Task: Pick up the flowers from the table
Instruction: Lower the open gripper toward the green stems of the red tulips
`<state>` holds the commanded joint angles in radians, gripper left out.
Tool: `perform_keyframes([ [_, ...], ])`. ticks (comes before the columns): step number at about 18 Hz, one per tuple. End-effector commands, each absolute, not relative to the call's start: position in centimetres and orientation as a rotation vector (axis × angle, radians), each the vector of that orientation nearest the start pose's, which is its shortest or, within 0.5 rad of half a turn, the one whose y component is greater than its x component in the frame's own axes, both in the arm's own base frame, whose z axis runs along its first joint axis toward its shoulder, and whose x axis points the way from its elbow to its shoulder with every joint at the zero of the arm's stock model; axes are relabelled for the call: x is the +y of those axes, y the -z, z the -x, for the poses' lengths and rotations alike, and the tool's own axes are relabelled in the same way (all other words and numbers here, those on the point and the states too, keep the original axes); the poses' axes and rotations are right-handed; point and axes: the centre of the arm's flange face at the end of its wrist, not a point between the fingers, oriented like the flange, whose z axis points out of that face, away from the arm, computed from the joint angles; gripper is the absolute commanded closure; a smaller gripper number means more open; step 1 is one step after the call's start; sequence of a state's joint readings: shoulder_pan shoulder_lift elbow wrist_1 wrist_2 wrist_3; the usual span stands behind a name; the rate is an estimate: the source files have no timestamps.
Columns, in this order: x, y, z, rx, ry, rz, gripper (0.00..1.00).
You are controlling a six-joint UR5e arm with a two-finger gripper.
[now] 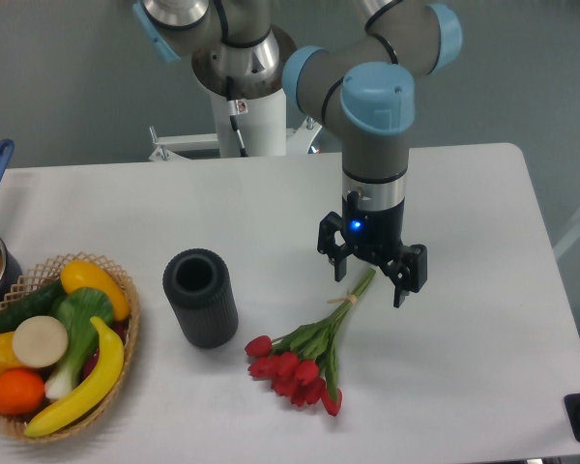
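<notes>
Gripper (372, 277) over the flower stems.
Its fingers stood open, high above the stem ends of the flowers (304, 362), which lay on the table (474, 213).

basket (126, 300) far left on surface (483, 213) | cylinder (201, 298) right of it | flowers (304, 358) right of cylinder | tool (371, 275) over stem ends

arm: reaching forward, wrist vertical | claw (371, 277): pointing down, fingers apparently spread, holding nothing

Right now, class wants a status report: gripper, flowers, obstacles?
Gripper open, over the stem ends. Flowers flat on table, ungrasped. Black cylinder stands apart, left.
</notes>
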<state>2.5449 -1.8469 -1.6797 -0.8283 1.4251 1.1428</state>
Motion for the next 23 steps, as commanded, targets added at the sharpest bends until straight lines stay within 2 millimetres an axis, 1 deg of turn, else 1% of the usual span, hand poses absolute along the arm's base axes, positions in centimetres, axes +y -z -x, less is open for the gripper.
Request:
perform_keyframes([
  [2,46.8,-36.7,41.4,0.292,-0.342,2.806,0.0],
  [4,46.9,-36.6,41.3,0.293,-0.341,2.808,0.0],
  [6,46.8,-36.0,41.2,0.29,-0.334,2.818,0.0],
  [8,46.9,-36.0,41.5,0.282,-0.325,2.818,0.0],
  [11,46.4,-35.3,41.9,0.271,-0.304,2.828,0.0],
  [15,47.1,-32.1,43.3,0.299,-0.249,2.858,0.0],
  [17,47.3,-30.2,43.7,0.346,-0.22,2.875,0.0],
  [18,47.3,-29.6,43.8,0.368,-0.208,2.882,0.0],
  [21,46.8,-28.4,44.3,0.361,-0.171,2.896,0.0],
  [23,47.1,-28.1,44.0,0.354,-0.159,2.892,0.0],
])
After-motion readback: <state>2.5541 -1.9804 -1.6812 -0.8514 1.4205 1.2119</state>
